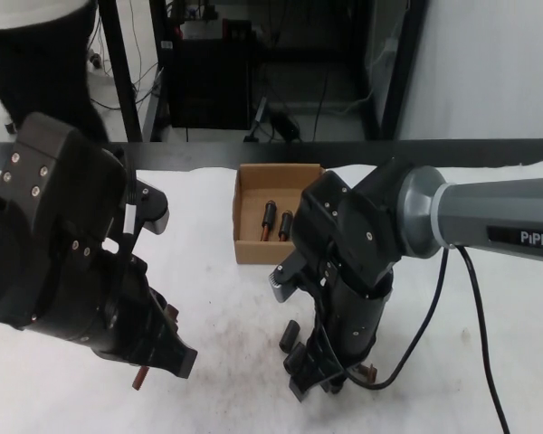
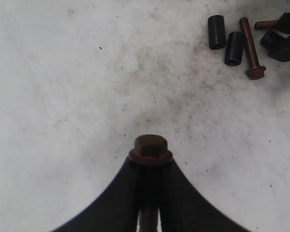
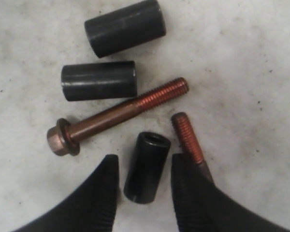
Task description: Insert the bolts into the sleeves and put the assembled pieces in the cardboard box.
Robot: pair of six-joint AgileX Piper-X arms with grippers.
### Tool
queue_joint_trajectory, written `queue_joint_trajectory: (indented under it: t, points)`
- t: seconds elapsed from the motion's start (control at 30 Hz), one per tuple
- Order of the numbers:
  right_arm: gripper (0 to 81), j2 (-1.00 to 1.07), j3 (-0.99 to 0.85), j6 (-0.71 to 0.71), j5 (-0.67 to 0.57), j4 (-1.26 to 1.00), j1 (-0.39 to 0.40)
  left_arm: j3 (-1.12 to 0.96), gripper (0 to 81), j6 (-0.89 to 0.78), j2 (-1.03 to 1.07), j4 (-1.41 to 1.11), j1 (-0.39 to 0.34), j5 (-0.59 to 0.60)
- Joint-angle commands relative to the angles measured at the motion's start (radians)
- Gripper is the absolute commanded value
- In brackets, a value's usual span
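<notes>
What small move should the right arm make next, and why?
Probably shut the right gripper so its fingers grip the black sleeve lying between them. They stand open on either side of it with small gaps, and the left gripper holds a bolt ready to push in. Mind the loose bolt beside one finger.

Lettering: one short white word (image 1: pixel 538 238), at the right edge of the high view, a little below mid-height.
Stands on: a dark band along the grey tube of the right arm (image 1: pixel 471 203).
Kind: a maker's mark, so I leave it unread.
Cardboard box (image 1: pixel 264 251): plain brown walls, with nothing to read.
Other print, numbers, signs: none legible from where I stand.
</notes>
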Motion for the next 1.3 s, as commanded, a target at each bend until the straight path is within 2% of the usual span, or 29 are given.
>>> queue_joint_trajectory:
  t: [0.0,0.33,1.0,1.07,1.13,1.17,1.27]
  points:
    - [35.1,-0.001,0.006,0.001,0.001,0.003,0.0,-0.003,0.1,0.004,-0.015,-0.011,0.003,0.007]
    - [30.0,-0.001,0.052,0.001,0.001,-0.027,0.0,-0.003,0.1,0.004,-0.015,-0.011,0.003,0.007]
    - [29.6,-0.001,0.052,-0.038,0.001,-0.107,0.0,-0.003,0.1,0.004,-0.015,-0.019,0.003,0.007]
    - [22.0,-0.001,0.052,-0.045,0.001,-0.107,0.0,-0.003,0.1,0.004,-0.015,-0.019,0.003,0.007]
    - [5.3,-0.001,0.052,-0.046,0.001,-0.107,0.0,-0.003,0.1,0.004,-0.015,-0.019,0.003,0.007]
    - [0.5,-0.001,0.052,-0.053,0.001,-0.107,0.0,-0.003,0.1,0.004,-0.015,-0.019,0.003,0.007]
    - [0.9,-0.001,0.052,-0.055,0.001,-0.105,0.0,-0.003,0.1,0.004,-0.015,-0.019,0.003,0.007]
